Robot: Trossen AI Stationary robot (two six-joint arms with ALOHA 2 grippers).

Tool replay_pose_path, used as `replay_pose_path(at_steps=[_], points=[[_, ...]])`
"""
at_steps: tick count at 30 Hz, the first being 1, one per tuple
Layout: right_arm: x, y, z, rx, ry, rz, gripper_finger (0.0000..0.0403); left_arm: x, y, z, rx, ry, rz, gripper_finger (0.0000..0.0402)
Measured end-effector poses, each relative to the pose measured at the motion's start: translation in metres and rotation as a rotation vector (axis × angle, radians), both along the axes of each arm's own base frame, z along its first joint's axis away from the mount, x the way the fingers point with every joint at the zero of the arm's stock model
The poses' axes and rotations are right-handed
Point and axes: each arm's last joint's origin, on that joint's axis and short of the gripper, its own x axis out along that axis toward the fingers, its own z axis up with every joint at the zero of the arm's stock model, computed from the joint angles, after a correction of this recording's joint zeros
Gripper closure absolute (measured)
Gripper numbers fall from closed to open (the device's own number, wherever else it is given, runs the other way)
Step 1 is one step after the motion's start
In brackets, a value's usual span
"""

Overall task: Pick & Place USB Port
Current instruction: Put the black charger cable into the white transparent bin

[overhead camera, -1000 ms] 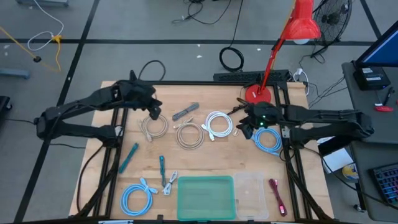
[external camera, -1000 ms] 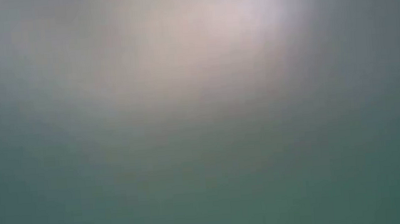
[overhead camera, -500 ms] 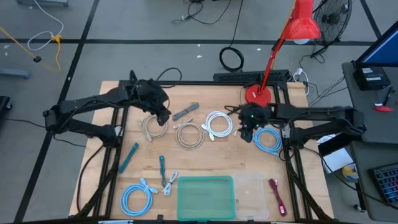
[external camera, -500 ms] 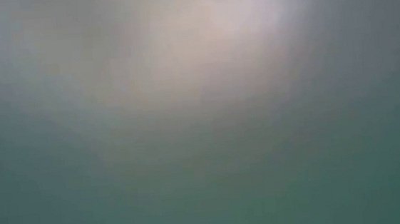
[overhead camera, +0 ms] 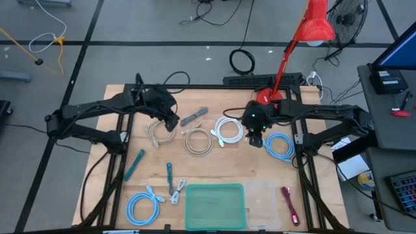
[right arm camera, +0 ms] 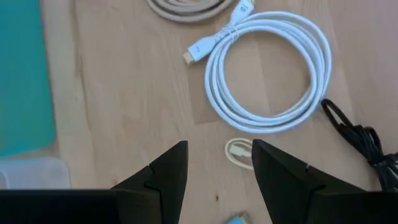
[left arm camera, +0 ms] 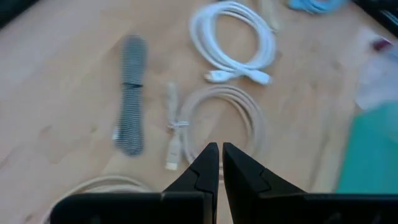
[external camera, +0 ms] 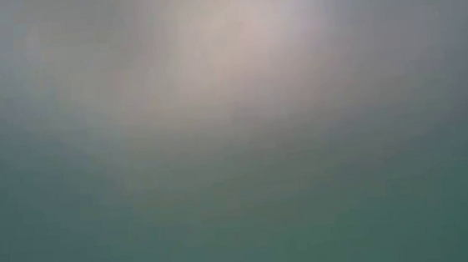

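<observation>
Several coiled USB cables lie flat on the wooden table [overhead camera: 214, 162]: two beige coils [overhead camera: 161, 132] [overhead camera: 198, 142], a white coil [overhead camera: 227, 130], a blue coil [overhead camera: 281, 146] and a grey braided bundle [overhead camera: 194, 117]. My left gripper [overhead camera: 170, 122] hangs shut above the left beige coil's right edge; in its wrist view the gripper [left arm camera: 220, 155] points at the other beige coil [left arm camera: 227, 121]. My right gripper [overhead camera: 255, 138] stands open between the white and blue coils. In its wrist view the gripper [right arm camera: 220, 146] hangs over a small beige plug [right arm camera: 239, 152], below the white coil [right arm camera: 267, 74]. The low view shows only blur.
A green tray [overhead camera: 214, 207] and a clear box [overhead camera: 263, 205] stand at the near edge. A second blue coil [overhead camera: 143, 207], teal tools [overhead camera: 133, 164] and a pink pen [overhead camera: 289, 205] lie around them. A red lamp's base [overhead camera: 270, 97] and black cord [right arm camera: 360, 140] sit at the far right.
My left gripper has gone down and toward the table's right, over the left beige coil, and stays shut. My right gripper has shifted toward the table's left, closer to the white coil, and has rolled about its own axis. No cable has moved.
</observation>
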Motion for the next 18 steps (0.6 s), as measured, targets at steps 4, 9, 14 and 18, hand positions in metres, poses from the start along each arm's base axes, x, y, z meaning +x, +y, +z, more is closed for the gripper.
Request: replay_pose_path(at_steps=[4,9,14,18], points=[[0.01,0.002,0.001,0.014,-0.02,-0.019,0.0234,0.011,0.007,-0.011,0.055,0.05,0.054,0.0378],[0.015,0.0,0.002,0.045,-0.064,-0.094,0.0234,0.033,0.016,-0.038,0.098,0.192,-0.078,0.0378],[0.013,0.001,0.004,0.069,-0.061,-0.133,0.0234,0.058,0.022,-0.062,0.162,0.383,-0.179,0.0378],[0.013,0.001,0.004,0.081,-0.064,-0.157,0.0234,0.074,0.024,-0.069,0.221,0.451,-0.209,0.0378]])
